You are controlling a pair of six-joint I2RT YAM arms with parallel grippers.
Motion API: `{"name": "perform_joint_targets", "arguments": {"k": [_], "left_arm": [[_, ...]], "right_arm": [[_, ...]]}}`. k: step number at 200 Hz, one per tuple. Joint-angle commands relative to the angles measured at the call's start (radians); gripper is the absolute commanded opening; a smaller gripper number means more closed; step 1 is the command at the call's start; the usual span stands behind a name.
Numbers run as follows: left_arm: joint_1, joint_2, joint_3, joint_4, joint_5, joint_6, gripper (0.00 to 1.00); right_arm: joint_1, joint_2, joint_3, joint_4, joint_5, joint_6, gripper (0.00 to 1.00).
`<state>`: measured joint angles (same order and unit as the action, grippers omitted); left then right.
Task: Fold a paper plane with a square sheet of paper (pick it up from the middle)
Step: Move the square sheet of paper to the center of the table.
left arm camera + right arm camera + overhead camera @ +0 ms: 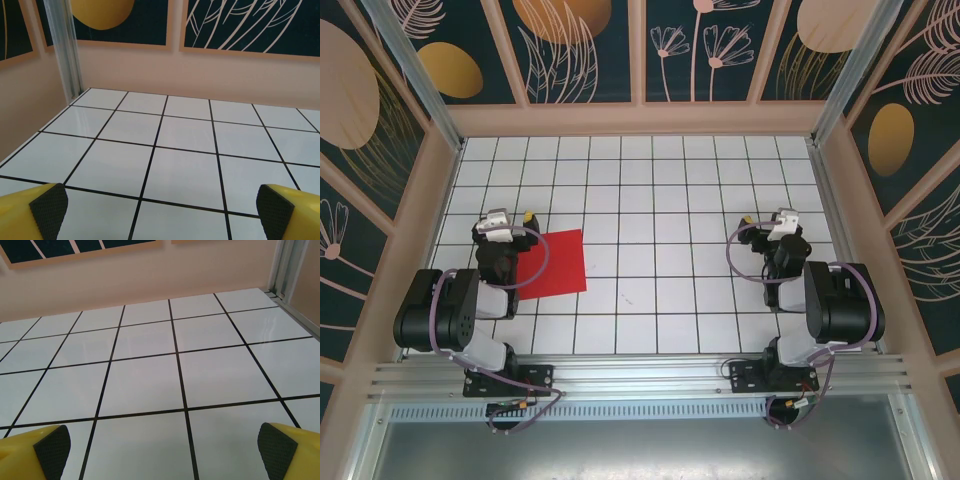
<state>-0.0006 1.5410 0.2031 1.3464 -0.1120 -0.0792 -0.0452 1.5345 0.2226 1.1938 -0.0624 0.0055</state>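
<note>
red sheet point(558, 262) flat, edge under left arm point(440, 310) | left gripper point(160, 207) wide — right gripper point(162, 450) wide

Black arms point(438, 310), purple cables point(731, 250), yellow claw fingers point(22, 212)

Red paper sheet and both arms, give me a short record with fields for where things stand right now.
paper: square sheet of paper lying flat and unfolded on the tiled table, left side, slightly skewed to the grid
overlap: its left edge is hidden under the left arm
left end effector: open, holding nothing, bare tiles ahead
right end effector: open, holding nothing, on the table's right side, apart from the paper
task state: no fold made yet
</note>
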Motion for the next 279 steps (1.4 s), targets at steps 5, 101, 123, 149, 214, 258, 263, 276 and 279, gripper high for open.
{"name": "perform_joint_targets", "arguments": {"k": [5,101,123,149,214,258,263,276,279], "left_arm": [[0.005,0.000,0.012,0.012,0.012,-0.003,0.98],[0.005,0.000,0.013,0.009,0.014,-0.004,0.98],[0.005,-0.002,0.010,0.012,0.012,-0.004,0.98],[0.005,-0.008,-0.013,0.052,0.011,-0.006,0.99],[0.005,-0.305,0.028,-0.300,-0.163,-0.122,0.98],[0.005,-0.430,0.201,-0.764,0.064,-0.357,0.98],[0.005,-0.428,0.217,-0.797,0.114,-0.391,0.99],[0.005,-0.405,0.250,-0.884,0.243,-0.491,0.99],[0.005,-0.396,0.253,-0.891,0.286,-0.503,0.99]], "right_arm": [[-0.005,0.006,0.014,0.049,-0.025,0.003,0.99],[-0.007,0.006,0.013,0.048,-0.026,0.002,0.99],[-0.006,0.006,0.012,0.049,-0.025,0.003,0.99],[-0.006,0.005,0.009,0.053,-0.027,0.001,0.99],[0.024,-0.163,0.214,-0.484,0.046,0.062,0.99],[0.021,-0.220,0.476,-1.024,-0.141,0.402,0.99],[0.022,-0.205,0.493,-1.050,-0.200,0.419,0.99],[0.027,-0.173,0.486,-1.033,-0.374,0.472,0.99],[0.031,-0.168,0.479,-1.019,-0.408,0.484,0.99]]}}
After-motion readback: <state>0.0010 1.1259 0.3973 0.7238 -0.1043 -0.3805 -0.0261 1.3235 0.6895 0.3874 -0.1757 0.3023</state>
